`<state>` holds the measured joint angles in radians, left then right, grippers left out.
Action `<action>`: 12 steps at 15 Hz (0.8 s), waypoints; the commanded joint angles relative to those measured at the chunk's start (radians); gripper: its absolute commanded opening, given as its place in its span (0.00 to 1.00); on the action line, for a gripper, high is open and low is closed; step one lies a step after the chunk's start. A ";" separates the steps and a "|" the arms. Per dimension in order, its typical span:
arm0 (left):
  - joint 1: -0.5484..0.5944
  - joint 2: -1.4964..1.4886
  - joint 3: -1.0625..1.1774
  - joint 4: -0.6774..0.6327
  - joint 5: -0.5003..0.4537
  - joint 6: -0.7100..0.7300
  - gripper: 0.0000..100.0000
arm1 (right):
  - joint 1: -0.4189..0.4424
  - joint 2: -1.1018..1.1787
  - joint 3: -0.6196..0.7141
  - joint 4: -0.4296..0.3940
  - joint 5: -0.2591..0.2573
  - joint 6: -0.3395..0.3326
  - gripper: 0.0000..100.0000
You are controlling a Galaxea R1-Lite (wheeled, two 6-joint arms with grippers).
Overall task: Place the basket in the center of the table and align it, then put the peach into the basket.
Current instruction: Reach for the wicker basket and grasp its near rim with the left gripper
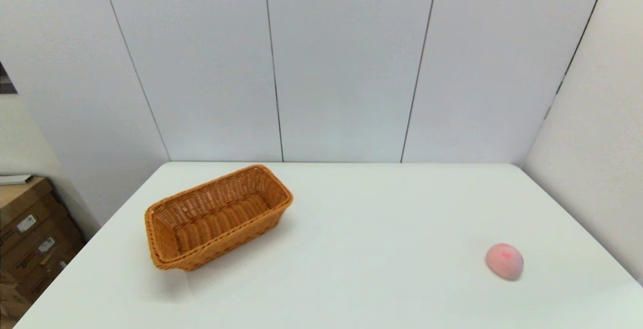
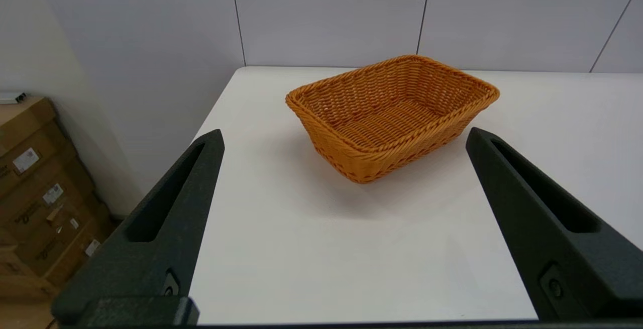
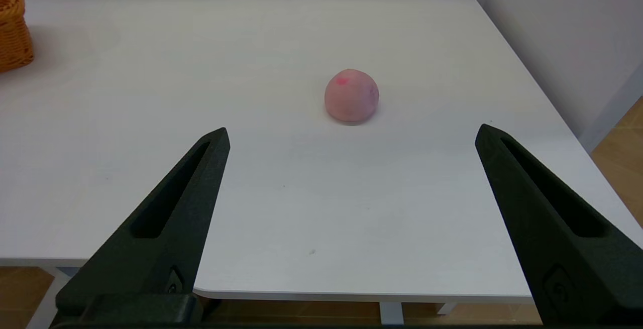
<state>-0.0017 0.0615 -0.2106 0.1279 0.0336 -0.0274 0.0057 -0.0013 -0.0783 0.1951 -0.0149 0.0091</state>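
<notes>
The left gripper [image 2: 344, 135] is hanging above the near edge of the table [image 1: 361, 218] with its two black fingers spread wide and nothing between them, and in its wrist view the basket [image 2: 392, 115] is sitting ahead in the upper middle of the frame, well apart from the fingertips. The right gripper [image 3: 351, 133] is likewise gaping wide and gripping nothing, hovering over the near table edge, with the peach [image 3: 351, 96] lying ahead just above the centre of that frame, clear of both fingers. Neither arm is showing in the head view. There, the wicker basket [image 1: 218, 217] is resting in the left middle of the frame, empty and skewed at an angle to the table's edges, while the peach [image 1: 504, 261] is lying in the lower right, well apart from it. As far as can be judged, no part of the task is done: the basket is still needing to be brought to the table's centre and squared up, and the peach is still waiting to be picked up and placed inside. Counting what is showing: one basket, one peach, one table, two grippers.
</notes>
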 commanded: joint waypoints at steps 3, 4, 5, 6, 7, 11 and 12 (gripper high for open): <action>0.005 0.833 -0.474 0.042 0.011 -0.296 1.00 | 0.000 0.001 0.000 0.001 0.000 0.000 1.00; 0.005 0.943 -0.500 0.044 0.029 -0.328 1.00 | 0.000 0.001 0.000 0.001 0.000 0.000 1.00; 0.003 1.055 -0.523 0.044 0.058 -0.374 1.00 | 0.000 0.001 0.000 0.001 0.000 0.000 1.00; 0.003 1.160 -0.552 0.044 0.066 -0.425 1.00 | 0.000 0.001 0.000 0.001 0.000 -0.001 1.00; 0.005 1.265 -0.579 0.053 0.069 -0.471 1.00 | 0.000 0.001 0.000 0.001 0.000 -0.001 1.00; 0.003 1.569 -0.671 0.185 0.052 -0.612 1.00 | 0.000 0.001 0.000 0.001 0.000 0.000 1.00; 0.005 1.612 -0.681 0.188 0.028 -0.626 1.00 | 0.000 0.001 0.000 0.001 0.000 0.000 1.00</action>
<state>0.0017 1.3615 -0.7977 0.2453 0.0860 -0.5315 0.0057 -0.0013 -0.0783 0.1951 -0.0153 0.0091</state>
